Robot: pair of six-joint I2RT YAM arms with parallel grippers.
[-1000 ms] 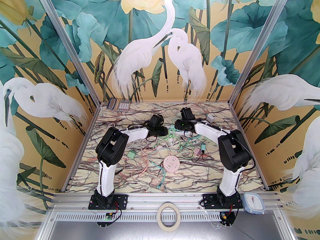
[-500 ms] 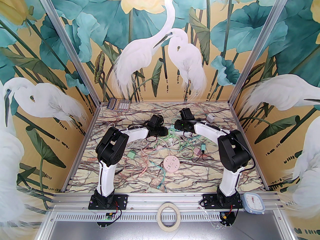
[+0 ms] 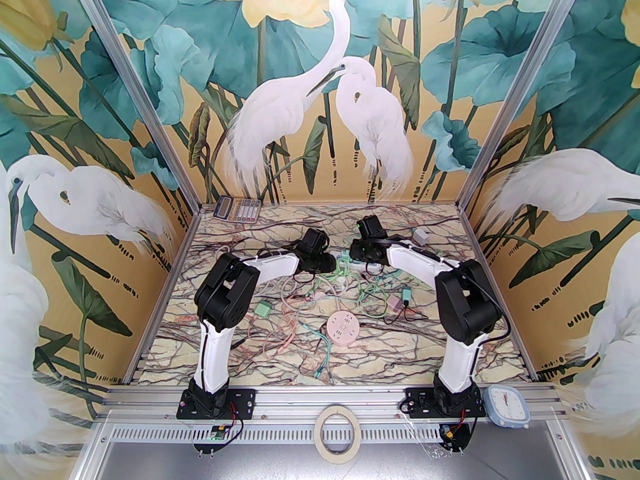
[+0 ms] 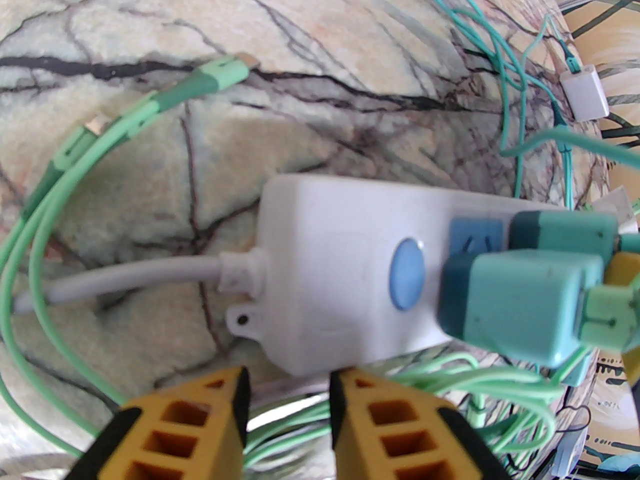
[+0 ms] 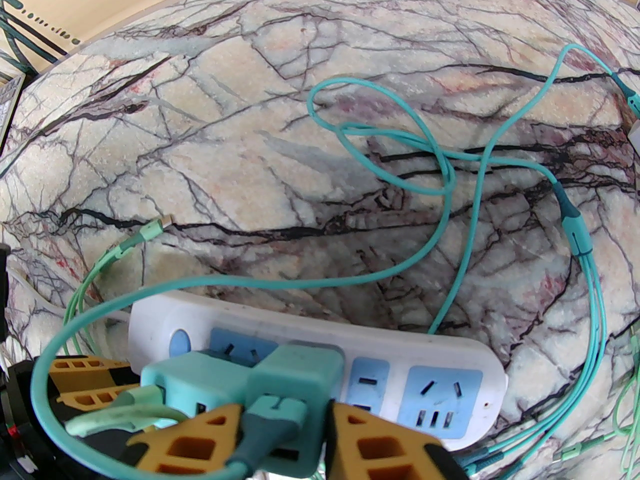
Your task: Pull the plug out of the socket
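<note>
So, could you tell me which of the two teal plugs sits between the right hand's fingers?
The teal plug farther from the blue switch, with the dark teal cable; the other plug carries a pale green cable.

The right gripper (image 5: 284, 413) has its yellow fingers (image 5: 380, 443) on either side of a teal plug (image 5: 300, 368) seated in the white power strip (image 5: 425, 350), just beside a second teal plug (image 5: 190, 378). A teal cable (image 5: 572, 223) loops across the marble table (image 5: 250, 118).
</note>
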